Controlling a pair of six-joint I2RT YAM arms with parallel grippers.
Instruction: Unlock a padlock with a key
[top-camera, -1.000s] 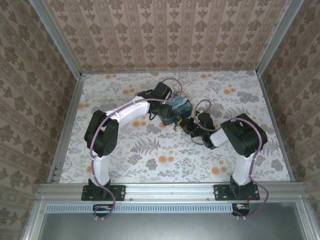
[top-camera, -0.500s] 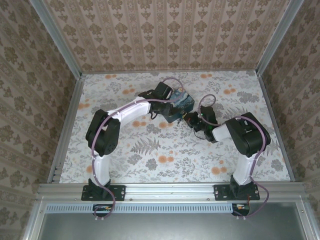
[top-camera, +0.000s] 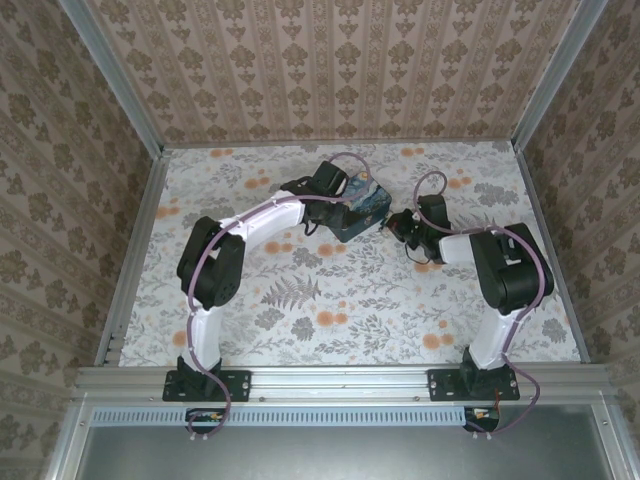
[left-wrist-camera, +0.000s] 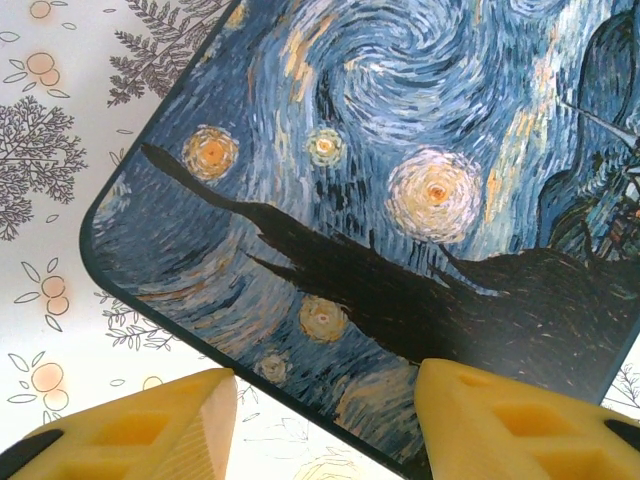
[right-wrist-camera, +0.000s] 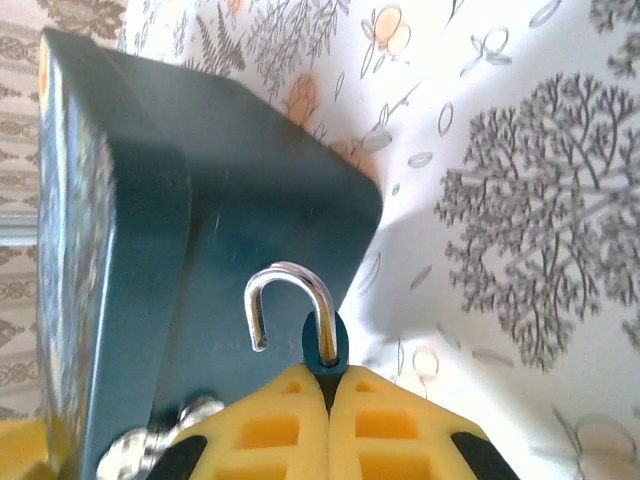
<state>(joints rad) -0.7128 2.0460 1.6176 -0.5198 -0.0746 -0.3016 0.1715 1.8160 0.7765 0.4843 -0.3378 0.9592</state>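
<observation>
The right end effector (right-wrist-camera: 328, 378) is clamped shut on the tiny padlock (right-wrist-camera: 325, 338), which sits just at 3 o'clock of the painted box (right-wrist-camera: 230, 190) on the counter (right-wrist-camera: 520, 120). Its shackle points to 12 o'clock with one leg free, so the unlocking looks done. The left end effector (left-wrist-camera: 325, 405) stands open over the box lid. The next move, I judge, calls for a gentle set-down of the padlock
</observation>
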